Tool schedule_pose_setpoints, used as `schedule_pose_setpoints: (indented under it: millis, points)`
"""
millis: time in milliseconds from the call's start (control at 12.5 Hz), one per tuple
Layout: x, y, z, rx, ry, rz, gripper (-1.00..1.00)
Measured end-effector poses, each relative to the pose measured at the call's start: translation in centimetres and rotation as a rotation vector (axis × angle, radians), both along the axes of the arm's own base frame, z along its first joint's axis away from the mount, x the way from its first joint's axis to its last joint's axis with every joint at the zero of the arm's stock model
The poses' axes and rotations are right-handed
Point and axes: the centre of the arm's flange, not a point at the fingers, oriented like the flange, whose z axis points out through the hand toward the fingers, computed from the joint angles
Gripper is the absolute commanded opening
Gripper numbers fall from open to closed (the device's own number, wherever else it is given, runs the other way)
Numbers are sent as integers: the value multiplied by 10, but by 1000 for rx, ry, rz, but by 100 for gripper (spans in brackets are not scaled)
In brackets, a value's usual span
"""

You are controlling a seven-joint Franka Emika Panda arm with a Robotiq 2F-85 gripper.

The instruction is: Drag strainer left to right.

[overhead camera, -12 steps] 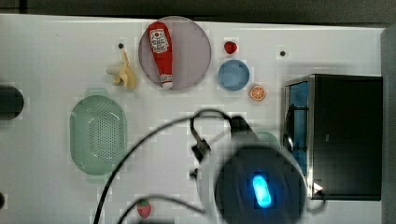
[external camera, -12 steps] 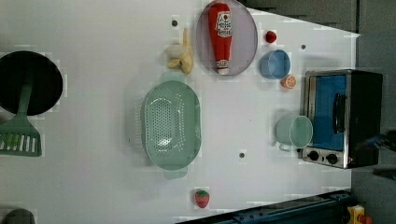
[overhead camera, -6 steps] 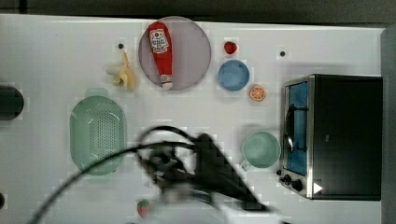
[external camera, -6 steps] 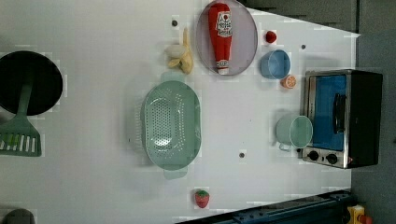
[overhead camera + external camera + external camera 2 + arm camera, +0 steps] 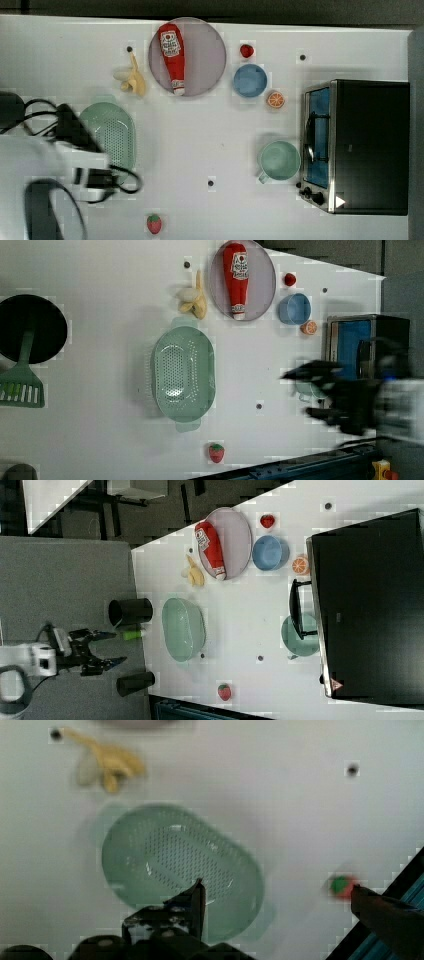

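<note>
The strainer is a pale mint-green oval with a dotted grid of holes, lying flat on the white table at the top view's left. It also lies mid-table in the left view as the strainer, and the strainer is seen from above in the wrist view. My gripper is open and holds nothing. It hangs high above the table, apart from the strainer. In the left view the gripper is blurred near the mug. My arm overlaps the strainer's left edge in the top view.
A ketchup bottle lies on a grey plate, with a banana beside it. A blue bowl, mint mug, orange slice and toaster oven stand to the top view's right. A strawberry lies near the front edge.
In the top view my arm has swept from the lower right to the left, uncovering the mug and reaching over the strainer's edge. The strainer has not moved.
</note>
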Motion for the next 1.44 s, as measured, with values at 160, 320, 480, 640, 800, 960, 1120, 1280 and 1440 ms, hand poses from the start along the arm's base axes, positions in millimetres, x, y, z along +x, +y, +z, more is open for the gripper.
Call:
schedule_pose_setpoints:
  millis: [160, 320, 480, 640, 800, 960, 1120, 1280, 1440]
  points:
    - [-16, 51, -62, 4, 62, -66, 100]
    - [-22, 87, -107, 11, 54, -145, 100]
    - [-20, 108, -141, 38, 54, -228, 100]
    - [-11, 111, -174, 34, 55, -306, 100]
    - [1, 109, -202, 50, 57, -385, 100]
    - [18, 104, -230, 65, 44, -407, 100]
    - [27, 87, -260, 71, 16, -457, 100]
    - [31, 79, -292, 70, 57, -501, 100]
    - [33, 60, -332, 52, 69, -538, 100]
